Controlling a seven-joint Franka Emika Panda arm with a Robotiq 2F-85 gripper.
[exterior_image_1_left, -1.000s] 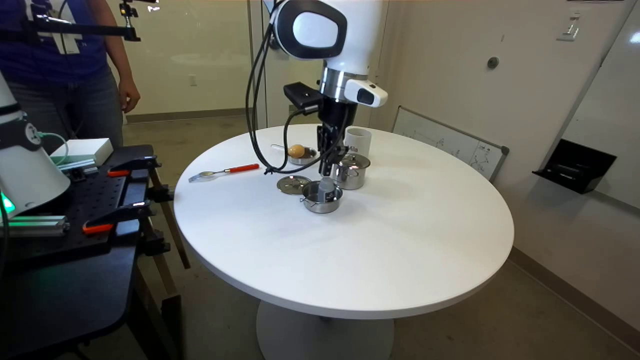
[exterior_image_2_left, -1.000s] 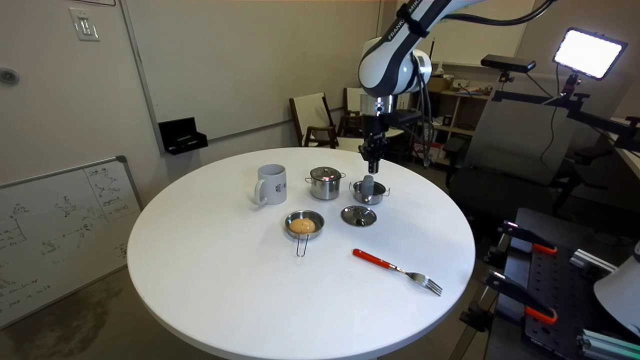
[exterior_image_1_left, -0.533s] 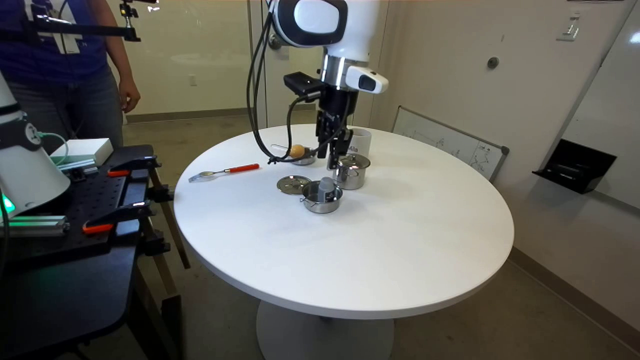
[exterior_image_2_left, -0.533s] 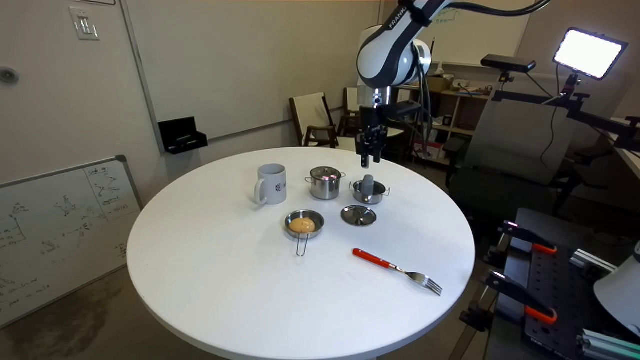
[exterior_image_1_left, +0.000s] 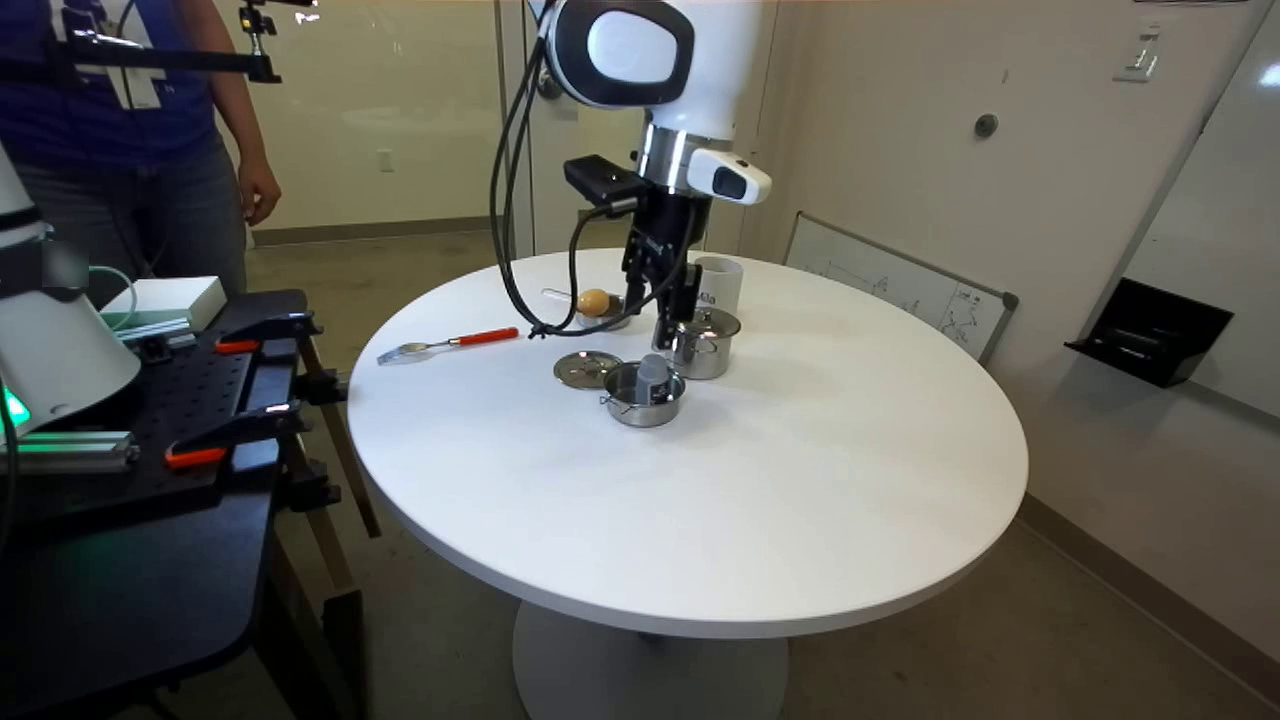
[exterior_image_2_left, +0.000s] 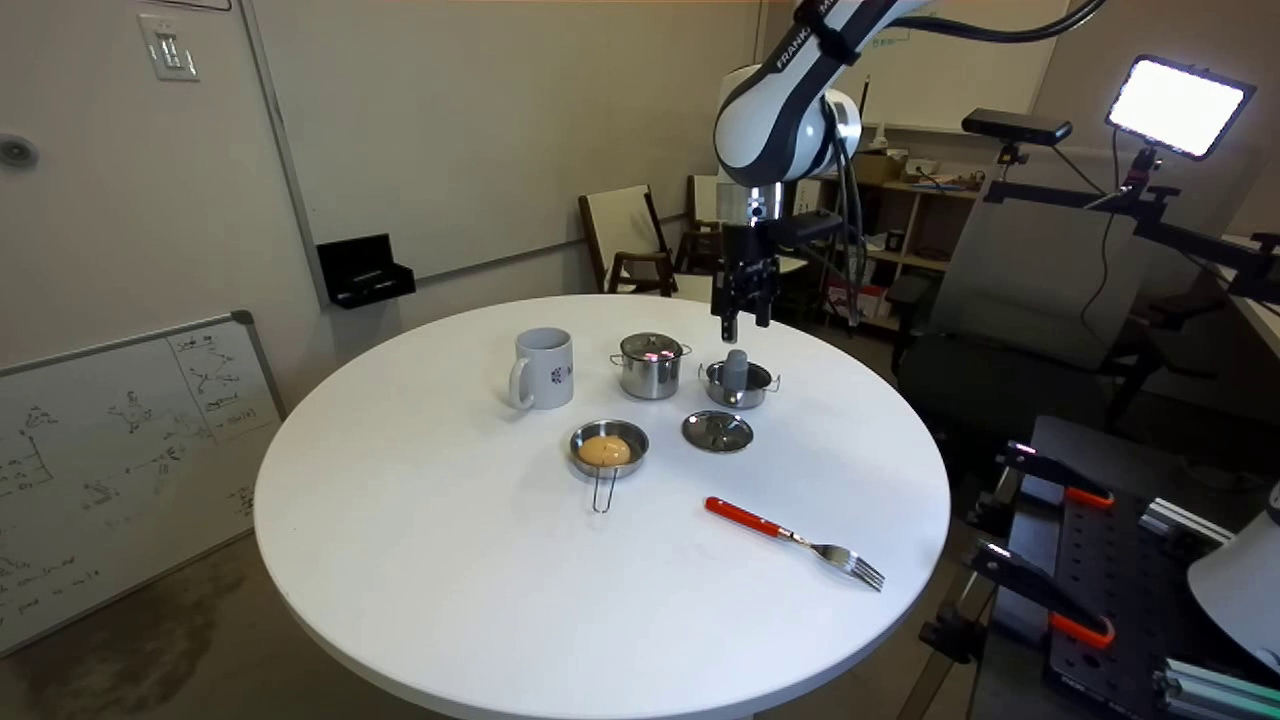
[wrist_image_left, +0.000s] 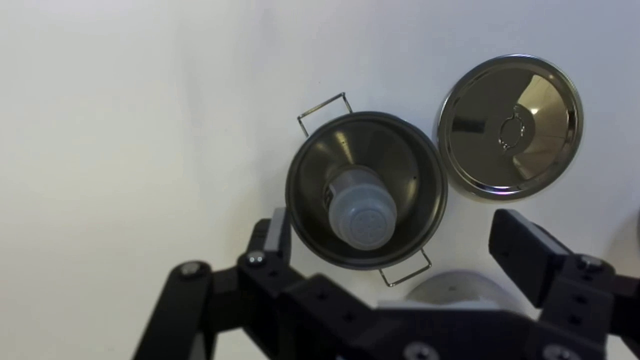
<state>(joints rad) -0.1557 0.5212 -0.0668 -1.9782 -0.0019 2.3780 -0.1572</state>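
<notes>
Gripper (exterior_image_2_left: 746, 329) spread wide above shaker (wrist_image_left: 364, 215) in pot (wrist_image_left: 395, 142); lid (wrist_image_left: 511, 127) just beside; table edge (exterior_image_1_left: 700, 629) well apart.

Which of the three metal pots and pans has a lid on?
The taller pot, between the white mug and the lower pot. That lower pot, with the shaker inside, and the long-handled pan are both open.

In both exterior views, you can see a round white table (exterior_image_1_left: 800, 480) on a brown floor (exterior_image_1_left: 900, 670), and a scribbled-on board (exterior_image_2_left: 125, 470) leaning on the pale wall (exterior_image_2_left: 120, 260). In an exterior view, farther back, you have wooden chairs (exterior_image_2_left: 624, 225) and a shelf (exterior_image_2_left: 912, 225), and a lamp (exterior_image_2_left: 1180, 105) shines bright white.
</notes>
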